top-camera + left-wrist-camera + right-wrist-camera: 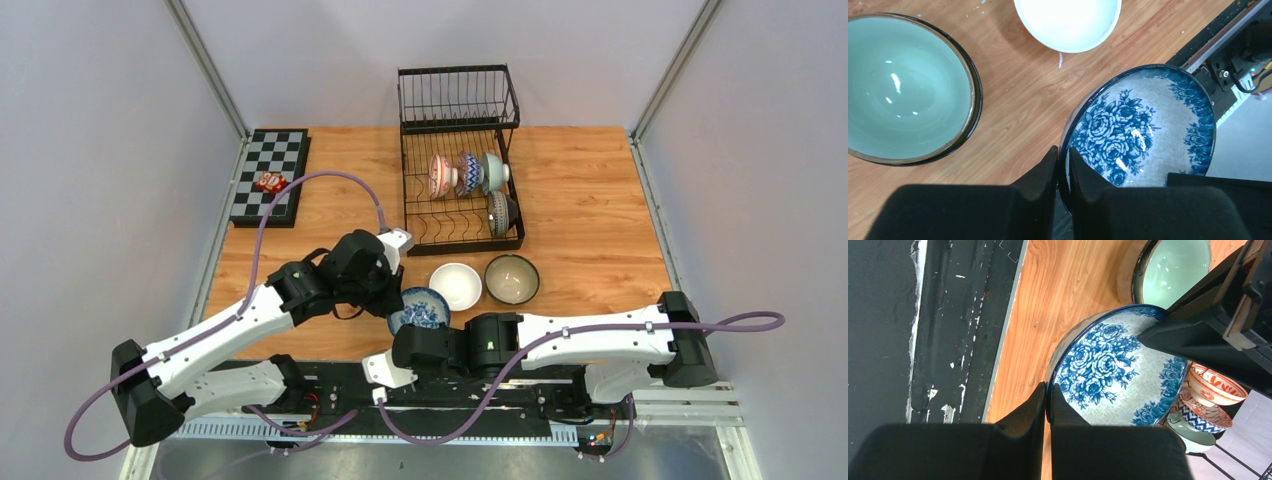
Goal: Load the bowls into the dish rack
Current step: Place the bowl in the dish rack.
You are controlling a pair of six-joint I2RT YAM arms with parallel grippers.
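A blue-patterned bowl (pixel 420 308) (pixel 1148 125) (pixel 1113 365) is tilted near the table's front edge, held between both arms. My left gripper (pixel 394 303) (pixel 1063 161) is shut on its rim, one finger inside and one outside. From the opposite side my right gripper (pixel 403 330) (pixel 1047 396) is also shut on the rim. A white bowl (pixel 455 285) (pixel 1068 22) and a pale green dark-rimmed bowl (pixel 512 279) (pixel 903 90) (pixel 1175 270) rest on the wood just behind. The black wire dish rack (pixel 415 215) stands at the back and holds several bowls on edge (pixel 468 173).
A black-and-white checkerboard (pixel 285 160) with a small red object (pixel 270 182) lies at the back left. The black base rail (pixel 948 315) runs along the table's front edge beside the held bowl. Grey walls enclose the table on three sides.
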